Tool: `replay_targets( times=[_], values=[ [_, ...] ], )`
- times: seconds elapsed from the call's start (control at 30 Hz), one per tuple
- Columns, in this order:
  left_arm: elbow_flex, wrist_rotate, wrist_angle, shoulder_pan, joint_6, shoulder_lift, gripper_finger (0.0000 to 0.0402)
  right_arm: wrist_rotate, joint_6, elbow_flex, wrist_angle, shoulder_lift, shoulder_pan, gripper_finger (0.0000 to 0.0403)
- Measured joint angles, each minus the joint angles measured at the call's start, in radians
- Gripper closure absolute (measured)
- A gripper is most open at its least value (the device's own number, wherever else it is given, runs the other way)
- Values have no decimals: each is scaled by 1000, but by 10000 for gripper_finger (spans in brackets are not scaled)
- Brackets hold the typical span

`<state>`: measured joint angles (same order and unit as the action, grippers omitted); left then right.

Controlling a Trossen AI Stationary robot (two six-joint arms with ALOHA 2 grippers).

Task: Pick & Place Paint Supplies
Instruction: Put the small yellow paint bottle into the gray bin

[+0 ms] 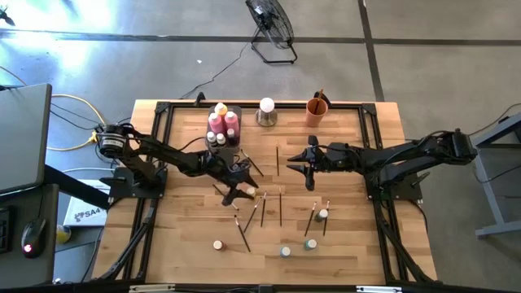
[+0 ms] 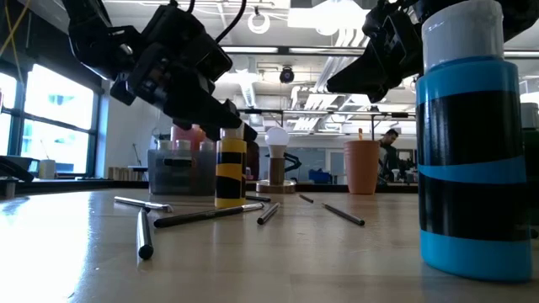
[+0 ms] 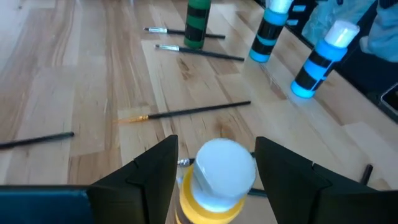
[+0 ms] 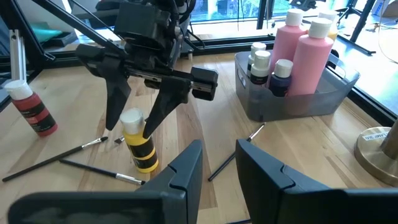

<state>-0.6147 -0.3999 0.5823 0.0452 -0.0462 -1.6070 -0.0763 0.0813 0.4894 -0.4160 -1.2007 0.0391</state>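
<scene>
Left end effector (image 1: 242,189): it is sitting at the centre of the high view, fingers spread to either side of the yellow-and-black paint bottle (image 4: 139,144), open around the bottle, with gaps showing both sides, so not gripping yet.
Why that pose: the fingers are coming down from above and straddling the white cap, which looks like lining up for a pinch on the neck.
Yellow-and-black paint bottle: standing upright on the desk (image 1: 179,244), centre of the high view, paintbrushes (image 1: 242,234) lying around its foot.
Right end effector (image 1: 301,159): it is hovering right of centre in the high view, holding nothing, fingers parted with a narrow gap, waiting.
Grey tray (image 4: 298,99): at the upper middle of the high view, already carrying pink bottles (image 4: 308,53) and small white-capped ones, so likely the drop spot.
Still loose: small bottles (image 1: 285,251) along the lower middle of the high view, brushes scattered through the centre.
Room to move: the stretch between bottle and tray is looking open; the two arms are close at centre, so crossing there could get tight.
Edges: the lower bottles are standing near the desk's near edge.
</scene>
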Motion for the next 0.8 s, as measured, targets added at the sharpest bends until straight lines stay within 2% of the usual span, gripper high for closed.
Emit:
replay_targets(
  times=[0.8],
  values=[
    [0, 0, -8, 0, -1, 0, 190, 0, 0, 0, 0, 0, 0, 312]
  ],
)
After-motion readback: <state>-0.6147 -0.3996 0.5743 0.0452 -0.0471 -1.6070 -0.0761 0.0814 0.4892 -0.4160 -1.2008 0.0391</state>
